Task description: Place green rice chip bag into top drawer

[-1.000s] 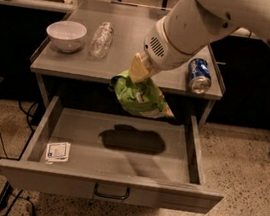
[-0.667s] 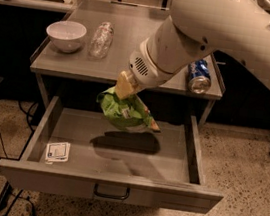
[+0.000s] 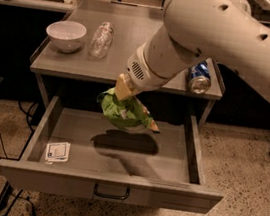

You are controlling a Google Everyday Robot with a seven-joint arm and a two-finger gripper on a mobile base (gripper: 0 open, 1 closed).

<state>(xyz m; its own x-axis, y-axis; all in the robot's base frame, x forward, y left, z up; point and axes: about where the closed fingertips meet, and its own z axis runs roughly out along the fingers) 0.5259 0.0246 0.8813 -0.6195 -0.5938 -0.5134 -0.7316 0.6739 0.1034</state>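
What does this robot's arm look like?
Thick, rounded, glossy white arm segments with small dark holes; a round wrist with a slotted vent grille. Its tan two-finger gripper sits over the wide grey metal drawer, atop the crinkly green rice chip bag.

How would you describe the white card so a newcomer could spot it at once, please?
Find the open drawer under the table. The card lies flat in its front left corner, apart from the bag the end effector holds above. Nothing else inside is white.
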